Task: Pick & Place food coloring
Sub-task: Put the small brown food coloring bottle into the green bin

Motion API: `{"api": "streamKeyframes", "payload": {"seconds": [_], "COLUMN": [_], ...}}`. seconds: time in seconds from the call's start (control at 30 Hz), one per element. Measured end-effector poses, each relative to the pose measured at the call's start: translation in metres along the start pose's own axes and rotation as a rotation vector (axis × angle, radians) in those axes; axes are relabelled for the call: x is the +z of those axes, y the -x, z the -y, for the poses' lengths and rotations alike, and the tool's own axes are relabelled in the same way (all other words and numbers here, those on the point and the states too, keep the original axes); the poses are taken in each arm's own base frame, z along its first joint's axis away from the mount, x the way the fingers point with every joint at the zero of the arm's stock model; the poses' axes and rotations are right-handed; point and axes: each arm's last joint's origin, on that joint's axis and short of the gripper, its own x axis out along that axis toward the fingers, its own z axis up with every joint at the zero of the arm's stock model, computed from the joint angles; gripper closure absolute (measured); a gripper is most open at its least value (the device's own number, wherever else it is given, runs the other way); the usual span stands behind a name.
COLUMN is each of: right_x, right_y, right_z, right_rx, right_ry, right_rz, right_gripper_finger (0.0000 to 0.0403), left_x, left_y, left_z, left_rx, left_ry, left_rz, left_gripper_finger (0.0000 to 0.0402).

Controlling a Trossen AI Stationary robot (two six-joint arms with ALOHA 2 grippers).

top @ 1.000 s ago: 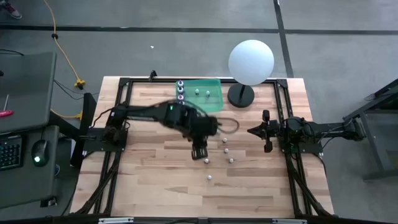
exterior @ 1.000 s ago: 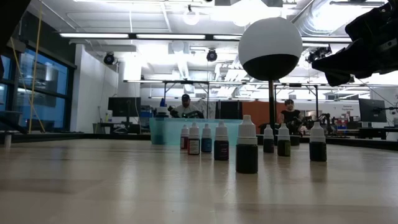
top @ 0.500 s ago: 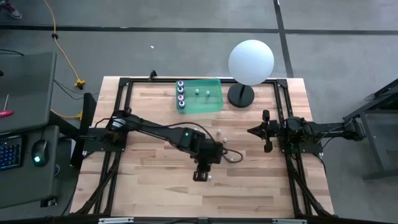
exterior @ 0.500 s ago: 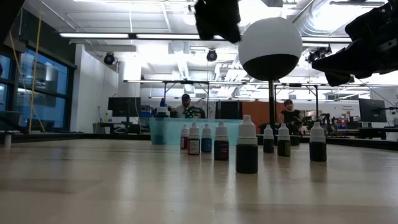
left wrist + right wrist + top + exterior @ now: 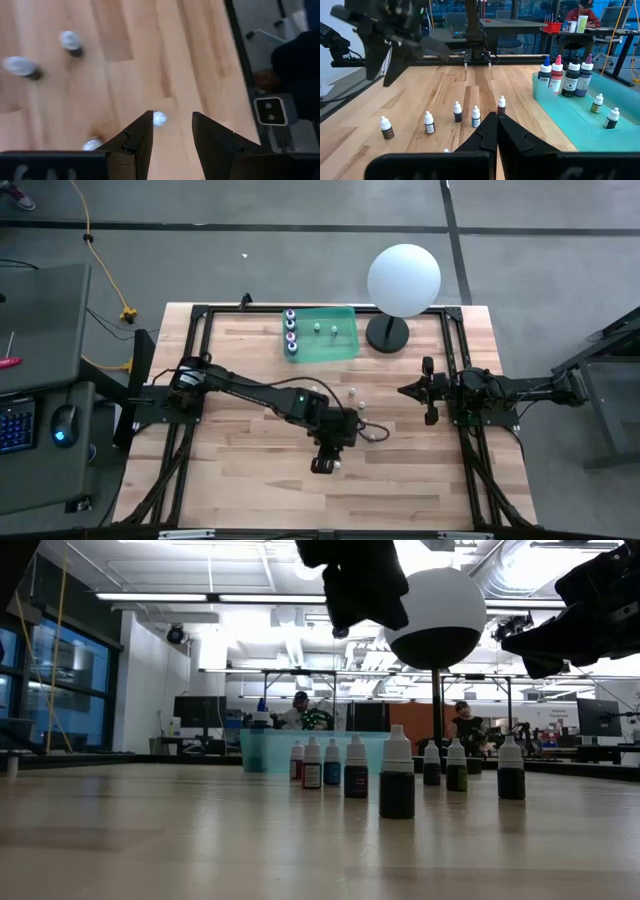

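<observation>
Food coloring bottles (image 5: 429, 122) stand loose on the counter (image 5: 250, 480) near the teal tray (image 5: 345, 348); left pincer (image 5: 172, 131), jaws apart, hangs off-centre over one cap and could tip it; right pincer (image 5: 497, 131) waits shut.

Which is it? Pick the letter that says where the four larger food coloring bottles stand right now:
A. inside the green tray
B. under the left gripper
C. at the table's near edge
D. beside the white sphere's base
A: the right wrist view shows the four larger bottles upright in a row inside the green tray, along its far wall.
</observation>
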Motion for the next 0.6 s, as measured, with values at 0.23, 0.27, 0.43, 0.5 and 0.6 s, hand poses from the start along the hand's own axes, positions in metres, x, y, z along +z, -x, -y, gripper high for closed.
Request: {"api": "streamKeyframes", "payload": {"seconds": [0.23,0.27,0.43,0.5,0.6], "right_x": [0.0,0.0,0.0,0.0,0.0], "right_y": [0.0,0.0,0.0,0.0,0.0], "right_z": [0.0,0.0,0.0,0.0,0.0], "right_rx": [0.0,0.0,0.0,0.0,0.0], "right_ry": [-0.001,-0.001,-0.001,0.0,-0.001], "right_rz": [0.0,0.0,0.0,0.0,0.0], "right_gripper_finger": [0.0402,0.0402,0.0402,0.0402,0.0402], "left_x": [-0.032,-0.037,-0.047,-0.048,-0.048], "left_y": [-0.03,-0.035,-0.049,-0.051,-0.052], "left_z": [0.01,0.012,0.031,0.039,0.048], "left_rx": [0.085,0.129,0.253,0.246,0.242], "left_ry": [-0.008,-0.013,-0.034,-0.051,-0.07], "left_rz": [-0.082,-0.091,-0.025,-0.009,0.024], "left_gripper_finger": [0.0268,0.0268,0.0268,0.0268,0.0268]}}
